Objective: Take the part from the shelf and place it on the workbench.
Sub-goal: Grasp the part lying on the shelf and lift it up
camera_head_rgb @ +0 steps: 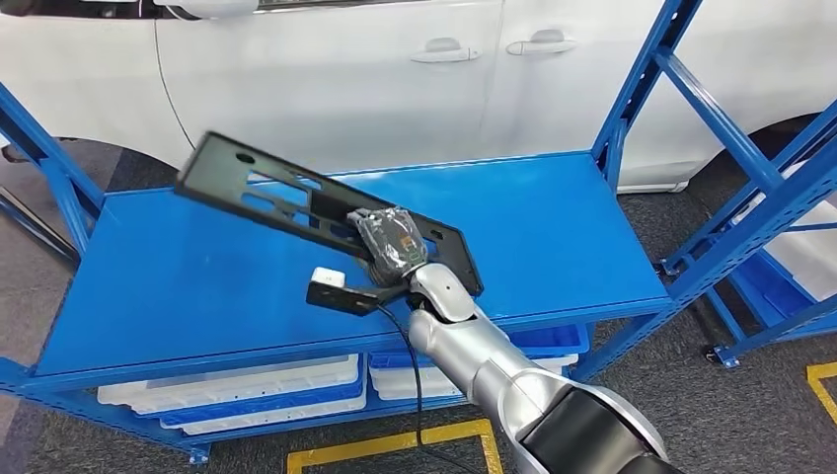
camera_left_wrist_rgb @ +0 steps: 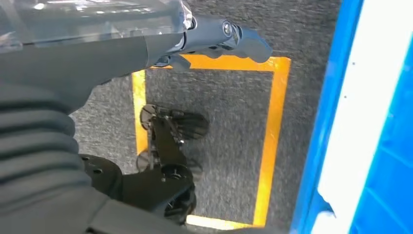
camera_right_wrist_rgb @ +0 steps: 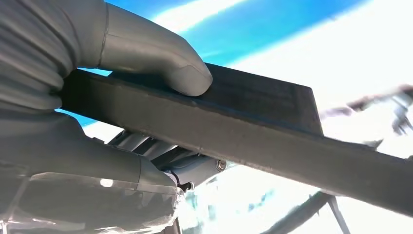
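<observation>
At the centre of the head view, the right hand (camera_head_rgb: 392, 243) grips the long black part (camera_head_rgb: 296, 202) near one end, lifted and tilted above the blue shelf (camera_head_rgb: 553, 227). It looks stiff, flat and light; so off-centre a hold may let it swing. The right wrist view shows the thumb (camera_right_wrist_rgb: 160, 63) pressed on its edge. The left hand (camera_left_wrist_rgb: 214, 39) hangs over the floor, fingers apart, holding nothing.

Shelf top (camera_head_rgb: 553, 227) open around part (camera_head_rgb: 296, 197); blue uprights (camera_head_rgb: 642, 89) flank sides, white car (camera_head_rgb: 395, 79) behind.
</observation>
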